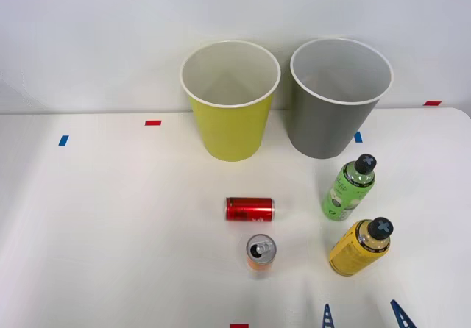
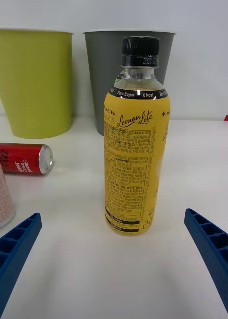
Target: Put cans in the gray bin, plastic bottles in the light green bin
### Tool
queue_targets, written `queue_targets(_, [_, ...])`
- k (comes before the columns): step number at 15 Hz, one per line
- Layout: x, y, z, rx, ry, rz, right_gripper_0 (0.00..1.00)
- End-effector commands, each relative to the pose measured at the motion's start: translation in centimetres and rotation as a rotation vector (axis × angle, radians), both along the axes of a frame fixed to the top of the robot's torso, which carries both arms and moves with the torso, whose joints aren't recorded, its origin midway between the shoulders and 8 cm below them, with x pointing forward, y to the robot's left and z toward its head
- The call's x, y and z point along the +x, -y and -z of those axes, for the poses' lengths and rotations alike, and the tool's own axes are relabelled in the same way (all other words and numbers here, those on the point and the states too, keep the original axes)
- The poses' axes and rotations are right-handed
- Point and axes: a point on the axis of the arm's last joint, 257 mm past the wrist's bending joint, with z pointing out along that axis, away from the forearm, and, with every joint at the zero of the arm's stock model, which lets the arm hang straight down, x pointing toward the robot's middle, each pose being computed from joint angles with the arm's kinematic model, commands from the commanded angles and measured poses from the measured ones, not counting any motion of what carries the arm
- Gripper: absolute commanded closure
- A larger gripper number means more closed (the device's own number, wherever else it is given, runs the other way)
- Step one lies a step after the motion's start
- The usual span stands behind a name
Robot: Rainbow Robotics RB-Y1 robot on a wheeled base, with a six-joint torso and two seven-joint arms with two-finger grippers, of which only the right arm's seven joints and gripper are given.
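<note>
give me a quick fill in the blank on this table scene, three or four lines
1. The red can lies on its ____.
2. The open right gripper faces the bottle with the ____ label.
3. The gray bin stands to the robot's ____ of the light green bin.
4. The orange can stands upright with its ____ top facing up.

Missing words: side; yellow; right; silver

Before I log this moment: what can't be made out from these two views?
- Green-label bottle: in the wrist view, hidden behind the yellow-label bottle.
- Orange can: wrist view's edge cuts it to a sliver.
- Both bin floors: the front view sees only the inner walls of the light green bin and gray bin.
- Right gripper: front view's edge leaves just blue tips.
</note>
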Motion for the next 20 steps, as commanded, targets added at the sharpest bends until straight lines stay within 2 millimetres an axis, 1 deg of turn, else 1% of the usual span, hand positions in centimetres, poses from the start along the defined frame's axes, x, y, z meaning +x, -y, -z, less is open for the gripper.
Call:
queue_targets(1, [0.00, 0.00, 0.00, 0.000, 0.000, 0.000, 0.00])
queue_targets(20, [0.00, 0.00, 0.00, 0.000, 0.000, 0.000, 0.00])
